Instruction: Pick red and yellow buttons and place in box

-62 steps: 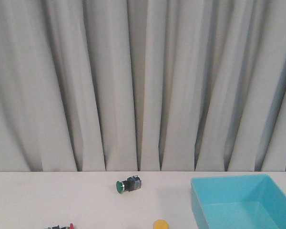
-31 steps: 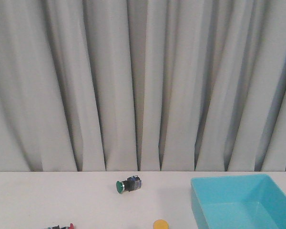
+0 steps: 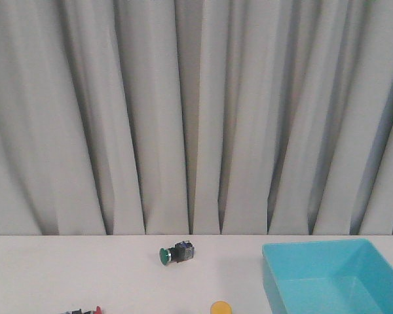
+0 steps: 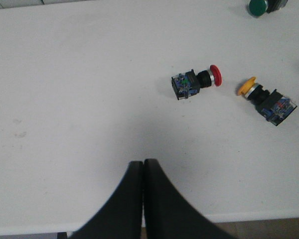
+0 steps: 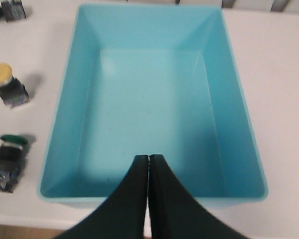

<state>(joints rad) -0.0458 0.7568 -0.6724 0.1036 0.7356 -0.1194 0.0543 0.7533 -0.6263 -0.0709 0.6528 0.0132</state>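
The red button [image 4: 197, 83] lies on its side on the white table, and the yellow button [image 4: 266, 99] lies on its side next to it. My left gripper [image 4: 143, 162] is shut and empty, well apart from both. In the front view only a bit of the red button [image 3: 92, 310] and a yellow cap [image 3: 220, 307] show at the bottom edge. The turquoise box [image 5: 70, 99] is empty. My right gripper [image 5: 148, 157] is shut and empty above the box's edge. A second yellow button [image 5: 7, 84] lies beside the box. Neither gripper shows in the front view.
A green-capped button [image 3: 173, 253] with a black body lies farther back on the table; it also shows at the edge of the left wrist view [image 4: 261, 6], and another lies beside the box. The box [image 3: 275, 281] stands at the right. A grey curtain hangs behind.
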